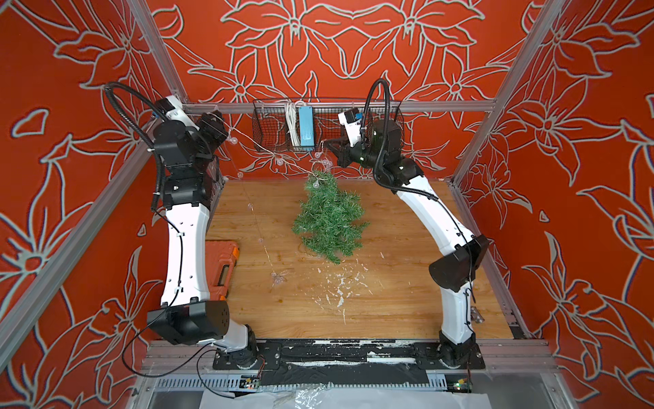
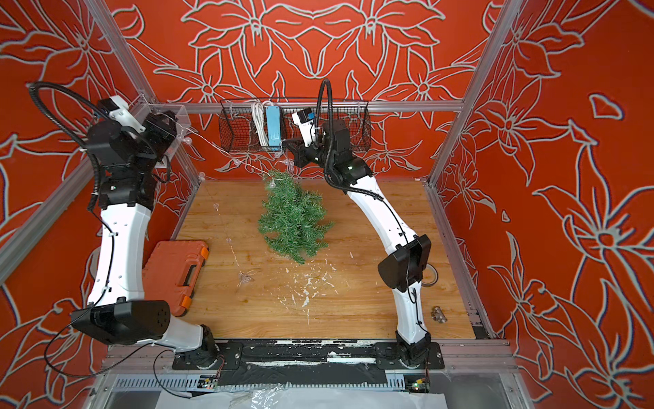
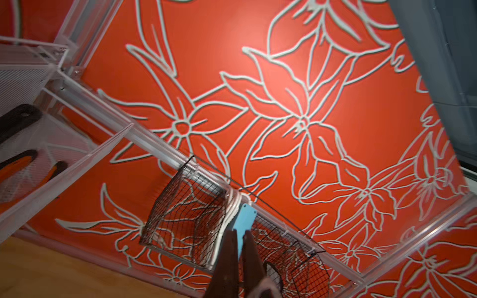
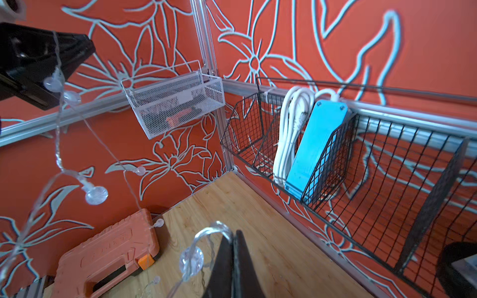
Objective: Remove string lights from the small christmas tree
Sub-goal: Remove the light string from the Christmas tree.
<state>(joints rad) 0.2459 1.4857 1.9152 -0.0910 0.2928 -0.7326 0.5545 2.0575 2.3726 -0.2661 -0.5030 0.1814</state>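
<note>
Jaws, right gripper [image 4: 233, 247]: dark fingers clenched on the string lights [image 4: 96, 194], a thin pale wire carrying small clear globe bulbs. A loop of wire arches out just beside the tips.

Jaws, left gripper [image 3: 240, 233]: pinched together, raised near the rear left corner. In both top views the wire runs taut from it, and one strand drops to the light wooden table [image 1: 407, 301].

Green bristly cone-shaped small christmas tree [image 1: 329, 221]: over mid-table, tip toward the rear wall. The wire meets it at the tip. Whether it rests or hangs cannot be told.

Rear wall: black wire basket [image 1: 269, 141] holding a blue power strip [image 1: 305, 124] and a white coiled cable [image 1: 291, 124].

Left edge: orange plastic tool case [image 1: 226, 262].
</note>
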